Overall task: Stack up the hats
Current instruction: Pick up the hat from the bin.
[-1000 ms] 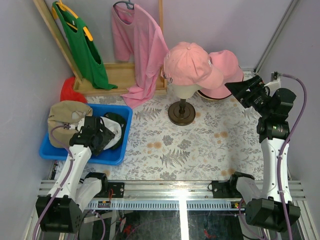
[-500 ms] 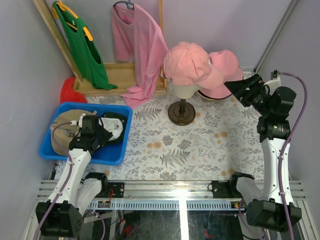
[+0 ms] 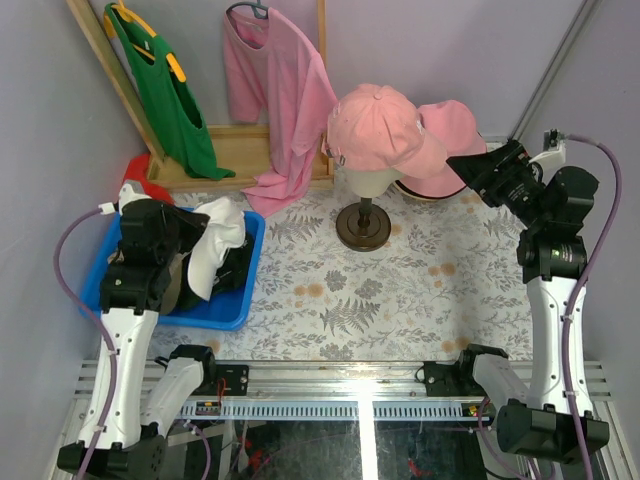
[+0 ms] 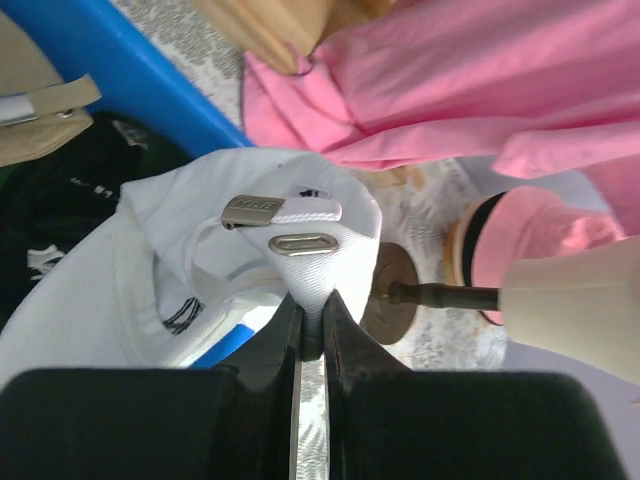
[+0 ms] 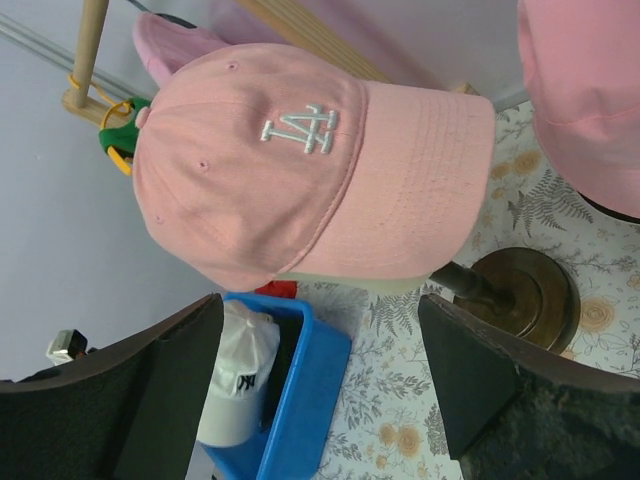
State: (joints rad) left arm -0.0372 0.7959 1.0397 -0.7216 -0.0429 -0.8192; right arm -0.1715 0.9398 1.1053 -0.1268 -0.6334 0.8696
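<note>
Left gripper (image 4: 310, 312) clamps white cap (image 4: 140, 290) by strap edge over blue bin (image 3: 226, 318); right gripper (image 5: 320, 335) apart.

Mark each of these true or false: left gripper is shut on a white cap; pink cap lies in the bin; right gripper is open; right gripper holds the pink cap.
1. The left gripper is shut on a white cap. True.
2. The pink cap lies in the bin. False: it sits on the mannequin head.
3. The right gripper is open. True.
4. The right gripper holds the pink cap. False: its jaws stand apart from the cap, holding nothing.
</note>
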